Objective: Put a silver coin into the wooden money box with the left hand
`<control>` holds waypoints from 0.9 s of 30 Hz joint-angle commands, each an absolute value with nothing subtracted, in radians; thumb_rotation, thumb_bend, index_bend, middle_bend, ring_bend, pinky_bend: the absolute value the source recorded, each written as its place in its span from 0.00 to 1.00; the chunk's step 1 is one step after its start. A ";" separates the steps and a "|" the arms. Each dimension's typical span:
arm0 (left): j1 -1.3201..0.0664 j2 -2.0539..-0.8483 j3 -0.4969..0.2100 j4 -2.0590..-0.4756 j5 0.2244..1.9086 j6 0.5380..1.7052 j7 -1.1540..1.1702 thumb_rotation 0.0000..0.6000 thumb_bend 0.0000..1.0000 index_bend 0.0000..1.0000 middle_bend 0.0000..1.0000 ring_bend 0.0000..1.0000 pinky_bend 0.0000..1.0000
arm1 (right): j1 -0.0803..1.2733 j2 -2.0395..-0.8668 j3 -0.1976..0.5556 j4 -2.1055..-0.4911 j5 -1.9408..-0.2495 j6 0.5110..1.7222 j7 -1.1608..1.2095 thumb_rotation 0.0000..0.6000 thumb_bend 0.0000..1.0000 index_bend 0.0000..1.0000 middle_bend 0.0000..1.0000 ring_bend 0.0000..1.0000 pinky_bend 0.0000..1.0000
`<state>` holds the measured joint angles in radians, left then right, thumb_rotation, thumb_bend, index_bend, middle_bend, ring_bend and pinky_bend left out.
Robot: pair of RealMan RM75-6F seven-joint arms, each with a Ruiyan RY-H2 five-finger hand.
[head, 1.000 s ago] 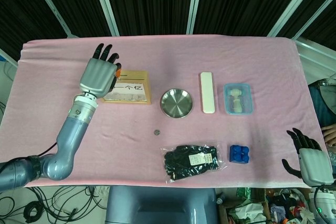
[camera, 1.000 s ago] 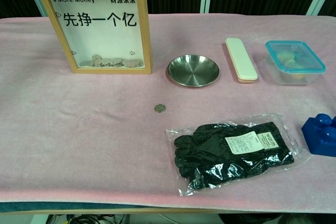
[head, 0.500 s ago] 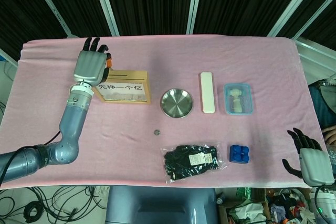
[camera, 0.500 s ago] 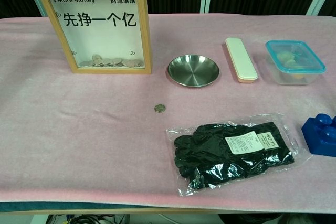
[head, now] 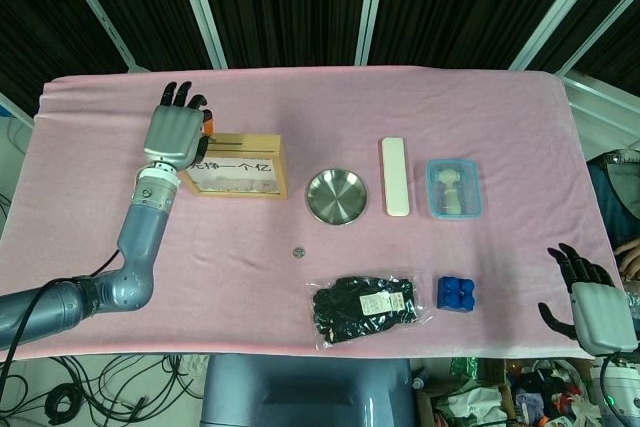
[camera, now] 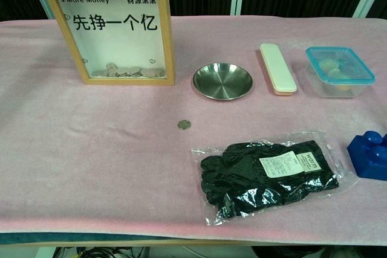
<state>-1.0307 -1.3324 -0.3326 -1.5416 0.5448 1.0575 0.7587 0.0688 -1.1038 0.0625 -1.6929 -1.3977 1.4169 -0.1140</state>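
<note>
The head view looks steeply down from above the near edge, far enough off to take in the whole pink-covered table [head: 500, 117] to its far edge. The chest view sits low at the near edge, close in, facing across it. Both share the wooden money box [head: 238, 167], steel dish [camera: 222, 80] and bagged gloves [camera: 266, 173].

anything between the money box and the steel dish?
No. Bare pink cloth only between the money box and the dish, clear in both chest and head views. The loose coin lies nearer the camera, off that line.
</note>
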 commanded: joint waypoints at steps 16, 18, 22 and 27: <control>-1.046 -1.346 -0.314 -1.537 0.569 1.074 0.743 1.00 0.47 0.65 0.23 0.00 0.00 | 0.070 -1.104 0.062 -1.692 -1.400 1.415 -0.111 1.00 0.23 0.14 0.07 0.17 0.18; -1.048 -1.347 -0.312 -1.537 0.572 1.076 0.742 1.00 0.47 0.65 0.23 0.00 0.00 | 0.070 -1.104 0.062 -1.693 -1.400 1.415 -0.111 1.00 0.23 0.14 0.07 0.17 0.18; -1.050 -1.347 -0.309 -1.539 0.571 1.078 0.744 1.00 0.47 0.65 0.23 0.00 0.00 | 0.070 -1.104 0.062 -1.693 -1.401 1.415 -0.110 1.00 0.23 0.14 0.07 0.17 0.18; -1.052 -1.351 -0.300 -1.539 0.564 1.077 0.750 1.00 0.47 0.65 0.23 0.00 0.00 | 0.070 -1.104 0.062 -1.693 -1.401 1.415 -0.110 1.00 0.23 0.14 0.07 0.17 0.18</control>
